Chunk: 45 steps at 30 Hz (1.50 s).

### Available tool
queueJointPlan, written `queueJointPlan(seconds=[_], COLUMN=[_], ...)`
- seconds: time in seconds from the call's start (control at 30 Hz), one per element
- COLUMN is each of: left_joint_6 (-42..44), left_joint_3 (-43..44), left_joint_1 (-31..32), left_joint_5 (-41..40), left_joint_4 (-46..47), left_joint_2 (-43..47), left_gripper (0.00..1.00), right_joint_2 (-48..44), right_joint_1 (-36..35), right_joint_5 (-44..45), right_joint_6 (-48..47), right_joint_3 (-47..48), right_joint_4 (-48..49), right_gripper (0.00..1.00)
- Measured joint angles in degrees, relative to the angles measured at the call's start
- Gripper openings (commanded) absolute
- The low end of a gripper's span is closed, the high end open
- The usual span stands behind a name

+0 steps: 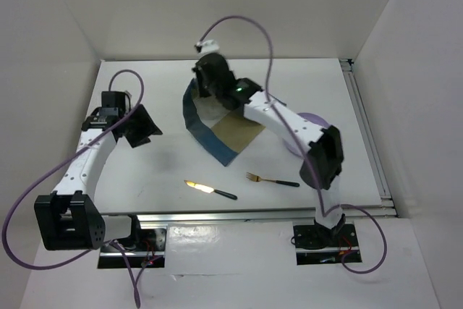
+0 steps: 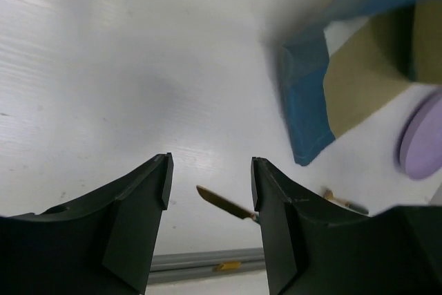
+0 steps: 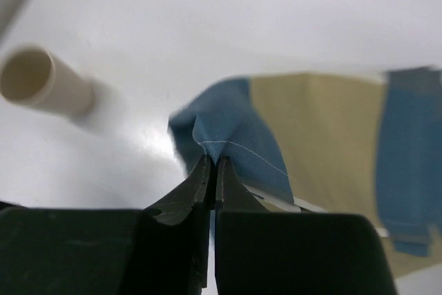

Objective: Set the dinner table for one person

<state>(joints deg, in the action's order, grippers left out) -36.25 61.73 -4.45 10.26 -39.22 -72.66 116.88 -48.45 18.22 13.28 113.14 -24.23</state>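
Note:
On the white dinner table (image 1: 159,171) lies a blue-and-tan placemat (image 1: 221,132), its far left corner lifted. My right gripper (image 3: 213,160) is shut on that blue corner of the placemat (image 3: 235,136) and holds it off the table; the top view shows the right gripper (image 1: 205,77) at the far middle. My left gripper (image 2: 210,177) is open and empty above bare table at the left (image 1: 141,127). A gold knife (image 1: 210,189) and a gold fork (image 1: 271,179) lie near the front edge. A lilac plate (image 1: 315,119) lies mostly hidden under the right arm.
A cream cup (image 3: 43,86) stands upright on the table, left in the right wrist view. A silver rail (image 1: 246,215) runs along the front edge, another down the right side (image 1: 369,135). White walls enclose the table. The knife (image 2: 224,203) and plate (image 2: 423,139) show in the left wrist view.

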Motion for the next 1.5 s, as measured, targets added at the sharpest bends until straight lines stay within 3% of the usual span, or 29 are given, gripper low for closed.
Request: queueJointPlan(seconds=[0.2, 0.67, 0.83, 1.03, 1.23, 1.5], left_joint_6=[-1.4, -1.4, -3.3, -13.0, -17.9, -18.2], left_joint_3=[-10.1, -23.5, -23.7, -25.5, -22.2, -18.9], left_joint_1=[8.8, 28.3, 29.5, 31.5, 34.7, 36.5], left_joint_5=[6.2, 6.6, 7.3, 10.1, 10.1, 7.8], left_joint_4=[7.5, 28.2, 34.2, 41.1, 43.4, 43.1], left_joint_2=[0.5, 0.9, -6.5, -12.8, -17.2, -20.0], left_gripper=[0.74, 0.8, 0.76, 0.73, 0.73, 0.73], right_joint_2=[-12.5, -12.0, -12.0, -12.1, -13.0, -17.4], right_joint_1=[8.8, 10.6, 12.0, 13.9, 16.1, 23.9], right_joint_5=[-6.1, -13.8, -15.1, -16.6, -18.5, -24.6], right_joint_6=[-0.1, 0.8, 1.2, 2.0, 2.8, 5.2], right_joint_3=[-3.6, -7.9, -7.9, -7.9, -9.0, -13.7], right_joint_4=[2.8, 1.0, 1.0, 1.0, 1.1, 1.6], right_gripper=[0.0, 0.0, 0.0, 0.0, 0.0, 0.0])
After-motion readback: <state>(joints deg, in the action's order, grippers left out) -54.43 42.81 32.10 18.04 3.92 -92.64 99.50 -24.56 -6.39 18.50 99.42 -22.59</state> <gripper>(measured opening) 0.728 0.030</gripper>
